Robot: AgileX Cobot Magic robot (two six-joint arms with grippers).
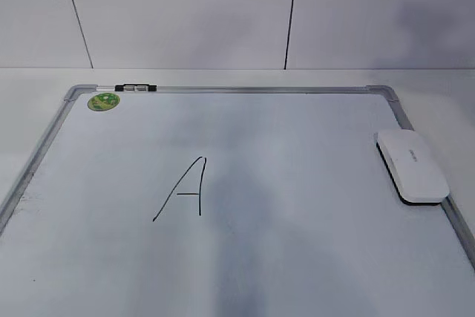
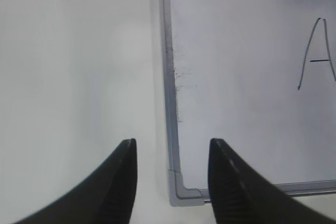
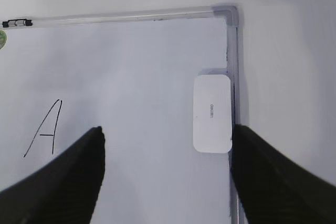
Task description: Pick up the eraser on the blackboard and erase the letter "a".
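Note:
The blackboard (image 1: 297,183) is a white board with a grey metal frame, lying flat. The eraser (image 1: 413,165) is a white oblong block with a black underside, lying on the board against its right frame; the right wrist view shows it too (image 3: 212,113). No small cursive letter "a" shows in any view; the only writing is a tall angular capital "A" (image 1: 185,191). My right gripper (image 3: 167,129) is open and empty above the board, with the eraser just ahead of its right finger. My left gripper (image 2: 173,142) is open and empty over the board's near left corner (image 2: 181,192). Neither gripper shows in the exterior view.
A green round sticker (image 1: 103,101) sits at the board's far left corner. A black-and-silver marker (image 1: 136,88) lies along the far frame. A white wall with dark seams stands behind the table. White table surface borders the board's left frame (image 2: 169,77).

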